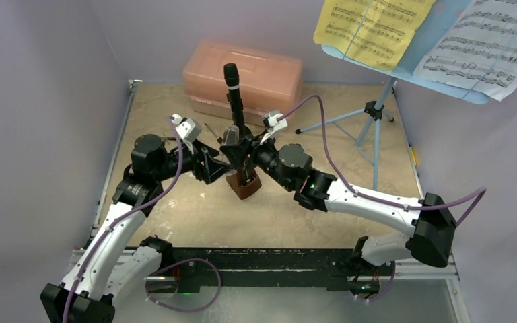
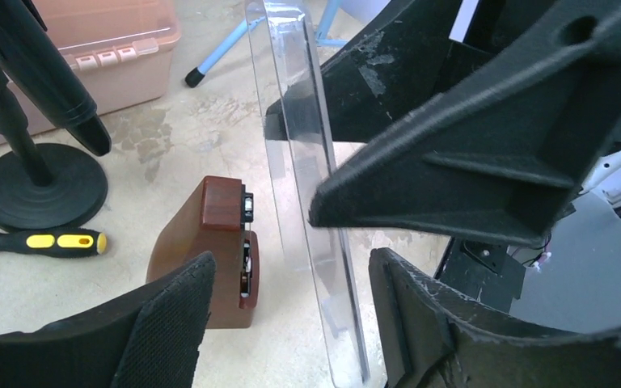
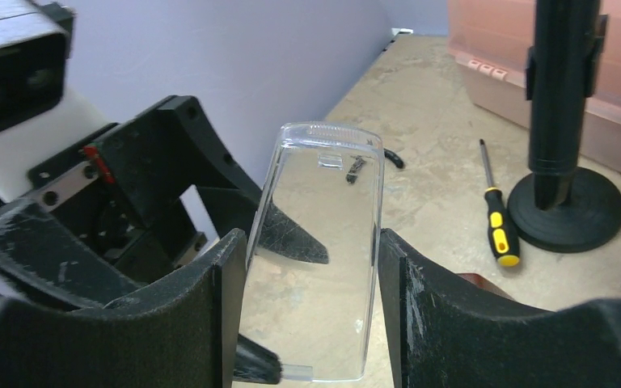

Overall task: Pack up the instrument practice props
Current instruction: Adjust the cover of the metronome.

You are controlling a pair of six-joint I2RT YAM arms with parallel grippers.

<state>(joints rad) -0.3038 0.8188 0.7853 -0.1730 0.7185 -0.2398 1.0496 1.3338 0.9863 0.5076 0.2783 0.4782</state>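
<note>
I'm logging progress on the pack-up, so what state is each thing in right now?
Metronome: upright, front uncovered.
Clear cover: clamped in right gripper.
Left gripper: open, straddling the cover.
Clarinet: upright on its base.
Pink case: lid shut.
Music stand: standing, sheet-music pages on it.
Screwdriver: lying flat.

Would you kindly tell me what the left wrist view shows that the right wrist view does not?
Only left wrist: the music stand's blue tripod leg, and the clear cover edge-on. Only right wrist: that cover's broad face, clamped in the right pincer. Both: screwdriver, pipe's round base, pink case.
</note>
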